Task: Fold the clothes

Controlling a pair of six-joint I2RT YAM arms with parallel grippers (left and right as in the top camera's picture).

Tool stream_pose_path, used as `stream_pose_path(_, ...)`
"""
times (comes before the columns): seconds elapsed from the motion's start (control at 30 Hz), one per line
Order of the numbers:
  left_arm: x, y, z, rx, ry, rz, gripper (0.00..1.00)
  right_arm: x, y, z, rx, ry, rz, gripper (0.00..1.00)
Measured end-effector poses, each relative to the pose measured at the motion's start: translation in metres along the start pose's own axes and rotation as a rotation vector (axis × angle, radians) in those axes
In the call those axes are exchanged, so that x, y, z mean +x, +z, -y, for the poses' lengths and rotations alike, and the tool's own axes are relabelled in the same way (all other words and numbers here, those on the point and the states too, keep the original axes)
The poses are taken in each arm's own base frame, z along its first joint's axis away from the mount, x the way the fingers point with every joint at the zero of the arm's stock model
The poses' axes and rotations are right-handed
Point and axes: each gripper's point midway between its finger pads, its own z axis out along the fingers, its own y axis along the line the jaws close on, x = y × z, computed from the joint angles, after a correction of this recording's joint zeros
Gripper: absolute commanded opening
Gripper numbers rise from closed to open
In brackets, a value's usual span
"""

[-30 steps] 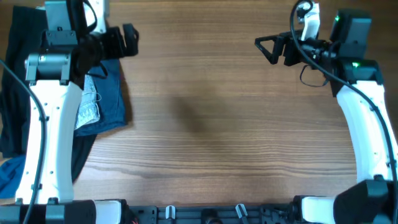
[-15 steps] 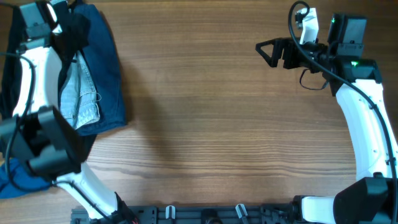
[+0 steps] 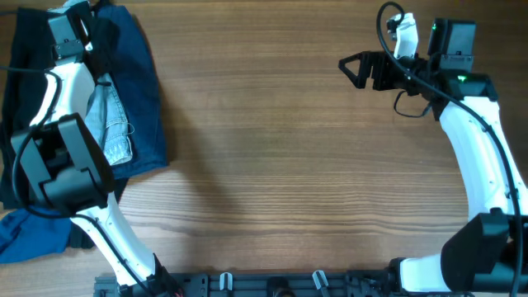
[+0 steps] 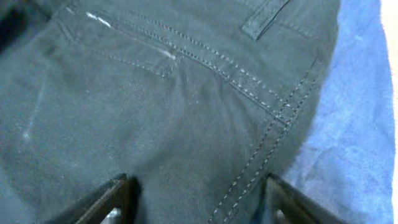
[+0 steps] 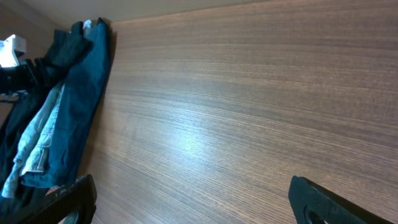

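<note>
A: Where does the left gripper (image 4: 199, 190) stand?
B: Its fingers (image 4: 112, 198) are spread wide, either side of dark trousers (image 4: 174, 112), and nothing is pinched between them. I cannot tell whether the tips touch the cloth.
A: And the clothes?
B: The pile (image 3: 140, 157) sits at the far-left corner of the table (image 3: 272, 165). There are dark blue jeans (image 3: 144, 82) with a pale denim piece (image 3: 111, 132) on them, and a black garment (image 3: 18, 99) along the left edge. A bright blue cloth (image 3: 29, 235) lies toward the near-left corner, cut off by the frame.
A: The right gripper (image 3: 351, 68)?
B: Jaws wide apart and holding nothing, above bare wood near the far-right corner.
A: Anything hard to make out?
B: From overhead the left arm (image 3: 66, 157) covers part of the pile, and its gripper is lost against the dark fabric.
</note>
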Motion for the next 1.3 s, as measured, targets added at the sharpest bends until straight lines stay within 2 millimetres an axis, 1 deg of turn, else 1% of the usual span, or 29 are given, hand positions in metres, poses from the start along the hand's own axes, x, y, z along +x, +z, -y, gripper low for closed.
stream_pose_path(0.07, 0.002, 0.001, -0.001, -0.004, -0.001, -0.005, 0.56, 0.001, 0.003, 0.002, 0.000, 0.011, -0.003, 1.00)
stream_pose_path(0.13, 0.002, 0.001, -0.001, -0.004, -0.001, -0.008, 0.48, 0.001, 0.004, 0.003, 0.000, 0.016, -0.006, 1.00)
stream_pose_path(0.27, 0.005, 0.001, -0.001, -0.008, -0.001, -0.017, 0.06, 0.002, 0.005, 0.004, 0.000, 0.017, -0.007, 1.00)
stream_pose_path(0.3, 0.005, 0.001, -0.003, -0.012, 0.003, -0.019, 0.04, 0.002, 0.005, 0.004, 0.000, 0.017, -0.007, 1.00)
stream_pose_path(0.5, 0.011, 0.000, -0.006, -0.027, 0.007, -0.044, 0.04, 0.001, 0.005, 0.004, 0.000, 0.018, -0.004, 0.99)
stream_pose_path(0.53, 0.010, -0.002, -0.006, -0.027, 0.007, -0.041, 0.04, 0.000, 0.005, 0.004, 0.000, 0.016, -0.001, 0.99)
stream_pose_path(0.57, 0.007, -0.006, -0.006, -0.026, 0.006, -0.037, 0.04, -0.002, 0.005, 0.004, 0.000, 0.011, 0.008, 0.98)
stream_pose_path(0.63, -0.009, -0.025, -0.008, -0.022, -0.001, 0.003, 0.04, -0.010, 0.005, 0.004, -0.001, -0.007, 0.036, 0.98)
stream_pose_path(0.67, -0.032, -0.055, -0.011, -0.016, -0.013, 0.068, 0.04, -0.013, 0.005, 0.003, -0.002, -0.017, 0.050, 0.96)
stream_pose_path(0.7, -0.057, -0.092, -0.015, -0.012, -0.026, 0.146, 0.04, -0.017, 0.005, 0.003, -0.002, -0.028, 0.065, 0.95)
stream_pose_path(0.73, -0.076, -0.127, -0.019, -0.010, -0.038, 0.214, 0.04, -0.022, 0.005, 0.003, -0.003, -0.040, 0.084, 0.94)
stream_pose_path(0.77, -0.089, -0.155, -0.021, -0.005, -0.045, 0.267, 0.04, -0.026, 0.004, 0.002, -0.004, -0.051, 0.101, 0.93)
stream_pose_path(0.83, -0.115, -0.224, -0.018, 0.021, -0.056, 0.403, 0.04, -0.032, 0.004, 0.002, -0.006, -0.067, 0.122, 0.90)
stream_pose_path(0.87, -0.128, -0.275, -0.010, 0.057, -0.056, 0.499, 0.04, -0.034, 0.003, 0.001, -0.006, -0.072, 0.129, 0.90)
stream_pose_path(0.9, -0.135, -0.313, -0.001, 0.094, -0.052, 0.571, 0.04, -0.035, 0.002, 0.000, -0.006, -0.074, 0.133, 0.90)
stream_pose_path(0.93, -0.138, -0.346, 0.009, 0.131, -0.047, 0.630, 0.04, -0.036, -0.001, -0.002, -0.007, -0.079, 0.139, 0.90)
stream_pose_path(0.97, -0.137, -0.383, 0.025, 0.189, -0.033, 0.689, 0.04, -0.039, -0.007, -0.006, -0.007, -0.089, 0.154, 0.90)
stream_pose_path(1.0, -0.133, -0.410, 0.041, 0.245, -0.016, 0.729, 0.04, -0.042, -0.014, -0.010, -0.005, -0.095, 0.165, 0.90)
stream_pose_path(1.03, -0.129, -0.430, 0.054, 0.293, -0.002, 0.755, 0.04, -0.047, -0.028, -0.018, -0.003, -0.110, 0.192, 0.90)
stream_pose_path(1.07, -0.123, -0.450, 0.073, 0.354, 0.021, 0.775, 0.04, -0.053, -0.048, -0.025, 0.006, -0.127, 0.229, 0.90)
stream_pose_path(1.1, -0.117, -0.460, 0.087, 0.399, 0.040, 0.781, 0.04, -0.058, -0.066, -0.031, 0.015, -0.141, 0.263, 0.90)
stream_pose_path(1.13, -0.111, -0.467, 0.102, 0.437, 0.060, 0.779, 0.04, -0.060, -0.081, -0.036, 0.025, -0.147, 0.286, 0.91)
stream_pose_path(1.17, -0.102, -0.471, 0.123, 0.486, 0.092, 0.764, 0.04, -0.063, -0.110, -0.041, 0.049, -0.155, 0.332, 0.91)
stream_pose_path(1.2, -0.095, -0.473, 0.138, 0.517, 0.115, 0.752, 0.04, -0.064, -0.127, -0.043, 0.068, -0.156, 0.359, 0.91)
stream_pose_path(1.27, -0.082, -0.478, 0.169, 0.583, 0.157, 0.731, 0.04, -0.061, -0.171, -0.049, 0.122, -0.160, 0.428, 0.91)
stream_pose_path(1.3, -0.073, -0.483, 0.188, 0.628, 0.180, 0.721, 0.04, -0.060, -0.186, -0.053, 0.140, -0.166, 0.454, 0.92)
